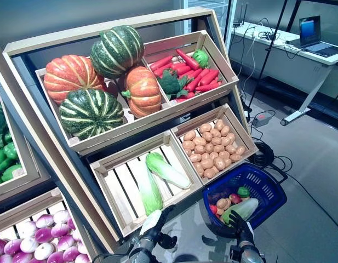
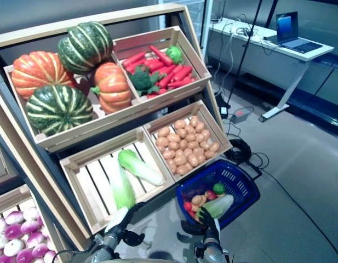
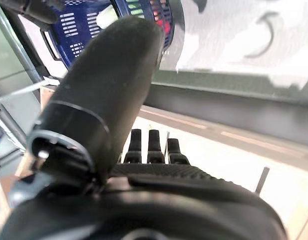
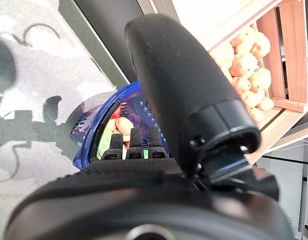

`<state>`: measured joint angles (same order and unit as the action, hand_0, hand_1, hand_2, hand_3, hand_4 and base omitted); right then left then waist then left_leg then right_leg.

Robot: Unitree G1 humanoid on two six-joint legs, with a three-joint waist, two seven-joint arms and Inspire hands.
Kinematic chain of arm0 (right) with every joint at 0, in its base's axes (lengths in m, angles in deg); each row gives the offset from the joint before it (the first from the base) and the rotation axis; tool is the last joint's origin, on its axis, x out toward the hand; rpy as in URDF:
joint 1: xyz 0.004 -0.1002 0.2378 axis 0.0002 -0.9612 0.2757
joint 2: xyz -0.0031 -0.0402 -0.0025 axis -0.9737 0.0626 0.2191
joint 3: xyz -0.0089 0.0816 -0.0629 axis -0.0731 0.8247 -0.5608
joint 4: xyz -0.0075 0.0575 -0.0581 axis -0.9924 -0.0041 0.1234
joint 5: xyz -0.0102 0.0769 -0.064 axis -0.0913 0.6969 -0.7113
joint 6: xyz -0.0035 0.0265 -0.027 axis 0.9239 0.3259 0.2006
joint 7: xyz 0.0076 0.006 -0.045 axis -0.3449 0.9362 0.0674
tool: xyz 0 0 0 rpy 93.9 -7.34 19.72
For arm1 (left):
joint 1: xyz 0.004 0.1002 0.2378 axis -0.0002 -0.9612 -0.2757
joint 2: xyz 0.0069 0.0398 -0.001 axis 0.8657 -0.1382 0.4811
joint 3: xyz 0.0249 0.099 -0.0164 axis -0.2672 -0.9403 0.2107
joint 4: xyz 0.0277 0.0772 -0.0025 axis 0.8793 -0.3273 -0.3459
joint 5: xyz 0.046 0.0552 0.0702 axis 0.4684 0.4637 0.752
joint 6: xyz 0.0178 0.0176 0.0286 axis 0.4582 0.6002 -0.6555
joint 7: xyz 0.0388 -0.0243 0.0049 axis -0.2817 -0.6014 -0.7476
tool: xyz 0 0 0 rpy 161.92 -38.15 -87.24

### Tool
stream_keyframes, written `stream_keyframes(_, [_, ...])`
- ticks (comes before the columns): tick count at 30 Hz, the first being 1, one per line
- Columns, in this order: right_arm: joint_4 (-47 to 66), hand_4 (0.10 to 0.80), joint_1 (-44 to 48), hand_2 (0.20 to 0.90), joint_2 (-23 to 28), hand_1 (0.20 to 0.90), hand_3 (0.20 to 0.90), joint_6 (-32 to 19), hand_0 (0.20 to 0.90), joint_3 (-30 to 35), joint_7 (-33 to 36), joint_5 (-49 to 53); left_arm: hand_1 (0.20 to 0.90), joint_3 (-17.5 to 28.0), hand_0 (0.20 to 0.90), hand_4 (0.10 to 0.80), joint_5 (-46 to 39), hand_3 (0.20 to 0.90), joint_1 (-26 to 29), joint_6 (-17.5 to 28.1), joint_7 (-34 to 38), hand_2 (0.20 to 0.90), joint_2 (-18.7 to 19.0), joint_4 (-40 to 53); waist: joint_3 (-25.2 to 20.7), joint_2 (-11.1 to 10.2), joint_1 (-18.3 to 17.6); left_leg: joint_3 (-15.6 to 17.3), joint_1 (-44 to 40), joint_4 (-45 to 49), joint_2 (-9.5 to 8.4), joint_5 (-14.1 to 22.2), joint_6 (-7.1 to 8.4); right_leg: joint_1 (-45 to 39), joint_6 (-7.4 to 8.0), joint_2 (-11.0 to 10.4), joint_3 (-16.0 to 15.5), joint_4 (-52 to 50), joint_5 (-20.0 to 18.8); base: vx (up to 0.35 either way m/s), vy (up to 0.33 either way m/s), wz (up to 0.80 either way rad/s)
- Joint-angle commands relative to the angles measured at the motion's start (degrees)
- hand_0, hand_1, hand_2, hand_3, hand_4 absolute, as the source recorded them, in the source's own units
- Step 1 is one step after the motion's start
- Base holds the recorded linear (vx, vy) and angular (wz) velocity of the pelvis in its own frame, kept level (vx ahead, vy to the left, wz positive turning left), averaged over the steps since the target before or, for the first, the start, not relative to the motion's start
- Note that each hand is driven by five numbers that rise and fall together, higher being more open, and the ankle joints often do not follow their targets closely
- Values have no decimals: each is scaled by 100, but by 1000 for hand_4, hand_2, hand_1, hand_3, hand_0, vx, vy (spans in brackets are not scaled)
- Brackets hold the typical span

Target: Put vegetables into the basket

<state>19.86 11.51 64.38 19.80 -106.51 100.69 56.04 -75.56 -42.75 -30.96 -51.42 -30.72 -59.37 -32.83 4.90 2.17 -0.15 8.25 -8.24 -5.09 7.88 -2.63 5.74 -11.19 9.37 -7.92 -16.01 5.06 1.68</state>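
A blue basket (image 1: pixel 269 188) stands on the floor below the potato crate. It holds a pale napa cabbage (image 1: pixel 242 209), a green pepper (image 1: pixel 244 192), potatoes and something red. My left hand (image 1: pixel 156 226) hovers open at the front edge of the cabbage crate (image 1: pixel 122 183) and holds nothing. Two napa cabbages (image 1: pixel 166 169) lie in that crate. My right hand (image 1: pixel 239 223) is open and empty just above the basket's near rim. In the right wrist view its straight fingers (image 4: pixel 131 142) point at the basket (image 4: pixel 86 135).
The sloped stand carries crates of pumpkins (image 1: pixel 97 82), red carrots with broccoli (image 1: pixel 188 71) and potatoes (image 1: pixel 212 145). More crates with green peppers (image 1: pixel 1 159) and purple onions (image 1: pixel 40 235) are at the left. A desk with a laptop (image 1: pixel 314 33) stands at the back right.
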Motion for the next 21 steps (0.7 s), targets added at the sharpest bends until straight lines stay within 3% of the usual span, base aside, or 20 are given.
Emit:
stream_keyframes(1, [16, 800, 722, 900, -76, 900, 900, -229, 900, -129, -72, -192, 900, 33, 900, 800, -51, 900, 989, 363, 1184, 900, 123, 2, 249, -156, -28, 18, -85, 9, -32, 214, -96, 121, -257, -250, 173, -6, -386, 0, 0, 0])
stream_keyframes(3, [58, 800, 685, 900, -54, 900, 900, -203, 900, -106, -49, -195, 900, 242, 900, 800, -477, 900, 1007, 335, 1363, 900, 152, 100, 264, -154, -20, 11, -78, 9, -40, 210, -94, 125, -263, -249, 170, -6, -387, 0, 0, 0])
stream_keyframes(6, [157, 800, 589, 900, -13, 900, 900, -146, 900, -15, -44, -230, 900, 922, 900, 800, -1507, 900, 1030, 401, 1409, 900, 144, 239, 298, -160, 4, -16, -66, 9, -46, 189, -89, 117, -281, -243, 135, -6, -396, 0, 0, 0])
stream_keyframes(11, [329, 800, 442, 900, -22, 900, 900, -4, 900, 109, -4, -276, 900, 1517, 900, 800, -1728, 900, 984, 363, 1509, 900, 68, 663, 351, -180, 27, -59, -62, 9, -43, 164, -79, 105, -318, -220, 103, -6, -416, 32, 0, 1])
stream_keyframes(16, [635, 800, 326, 900, 23, 900, 900, -28, 900, 112, 100, -426, 900, 1821, 900, 800, -1953, 900, 1056, 75, 1630, 900, 58, 1137, 467, -162, -1, -67, 24, 9, -38, 119, -69, 234, -334, -207, 144, -30, -436, 51, 15, 2])
stream_keyframes(21, [1257, 800, 590, 900, 283, 900, 900, -141, 900, 35, 253, -329, 900, 1780, 900, 800, -2323, 900, 1491, -146, 1893, 900, 84, 1304, 795, -125, -57, -114, 356, 84, -14, -2, -57, 708, -380, -219, 270, -343, -377, -104, 36, -10])
